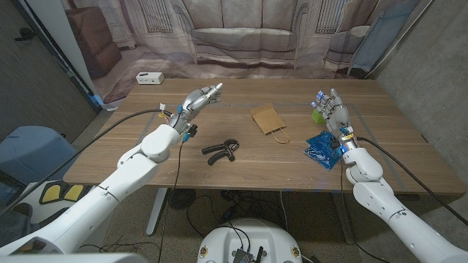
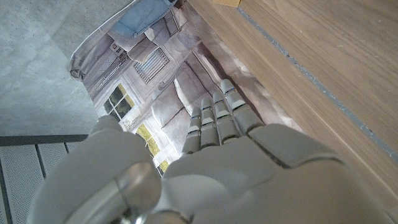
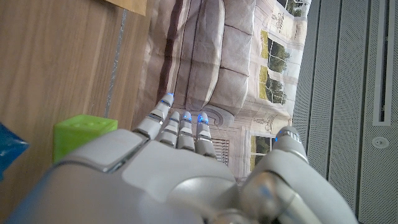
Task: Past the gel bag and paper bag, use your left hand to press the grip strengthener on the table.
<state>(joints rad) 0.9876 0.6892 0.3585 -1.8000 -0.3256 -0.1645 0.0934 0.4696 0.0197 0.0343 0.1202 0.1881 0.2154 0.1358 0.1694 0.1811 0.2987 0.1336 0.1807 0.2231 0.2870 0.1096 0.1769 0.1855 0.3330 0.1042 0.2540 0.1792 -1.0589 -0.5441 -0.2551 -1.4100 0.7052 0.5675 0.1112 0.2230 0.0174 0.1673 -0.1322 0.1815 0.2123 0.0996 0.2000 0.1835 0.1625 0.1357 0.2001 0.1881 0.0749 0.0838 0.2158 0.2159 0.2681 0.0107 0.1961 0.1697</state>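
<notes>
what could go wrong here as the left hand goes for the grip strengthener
The left hand is raised beyond the grip strengthener, so it must come back toward the robot; pressing where it is would likely miss. The strengthener lies loose on its side, so an off-centre press could skid or flip it. The paper bag lies nearby and a wide sweep might nudge it.

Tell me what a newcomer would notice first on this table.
The black grip strengthener lies untouched at the table's middle, with the left hand raised behind it to the left. The brown paper bag lies right of centre, and the blue gel bag beside the right hand.
</notes>
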